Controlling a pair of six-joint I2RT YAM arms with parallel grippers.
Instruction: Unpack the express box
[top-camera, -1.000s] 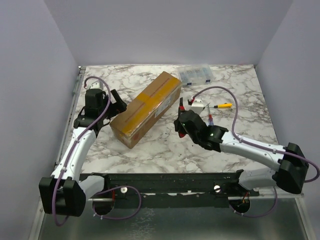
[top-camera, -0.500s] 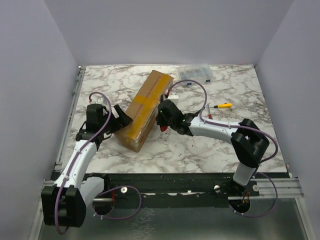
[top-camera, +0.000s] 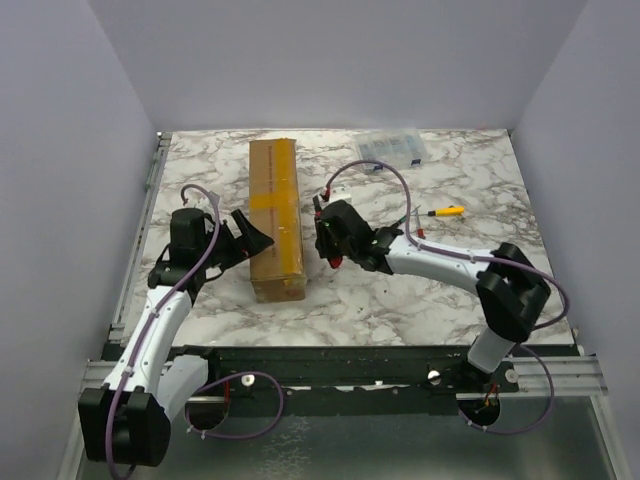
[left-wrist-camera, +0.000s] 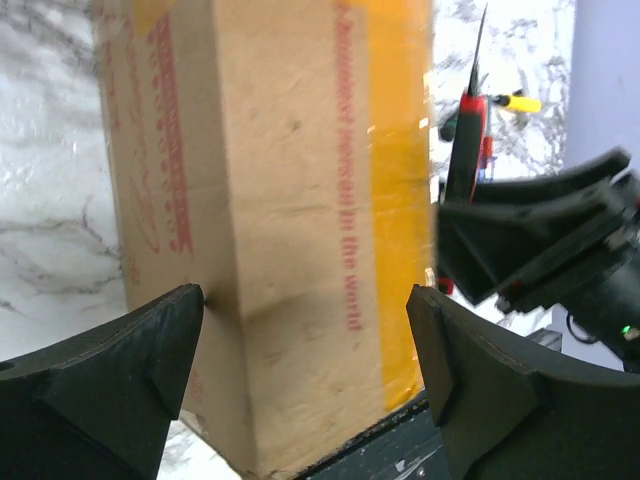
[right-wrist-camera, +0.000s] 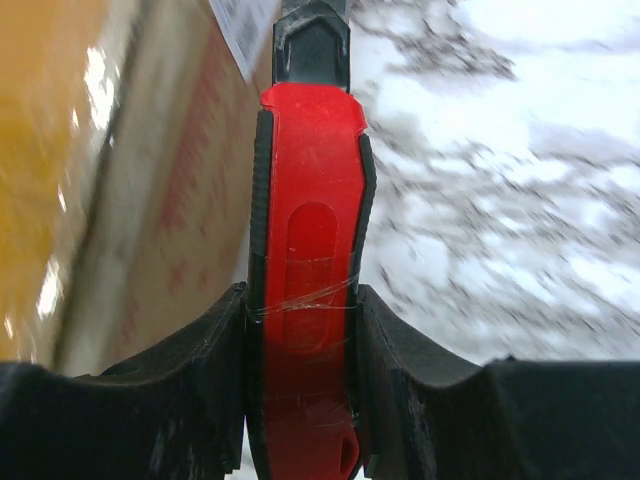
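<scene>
The express box, a long brown carton with yellow tape, lies on the marble table, running from near to far. My left gripper is open at the box's left side near its front end. In the left wrist view the box fills the space ahead between the spread fingers. My right gripper is shut on a red utility knife just right of the box. The knife's blade points along the box's right side, and the knife also shows in the left wrist view.
A small clear plastic organiser case stands at the far edge. A yellow-handled screwdriver lies right of centre. Grey walls close in the table on three sides. A dark rail runs along the near edge.
The box has turned from diagonal to lying straight from near to far. My right gripper with the knife came left to the box's side. My left gripper moved nearer and closer to the box.
</scene>
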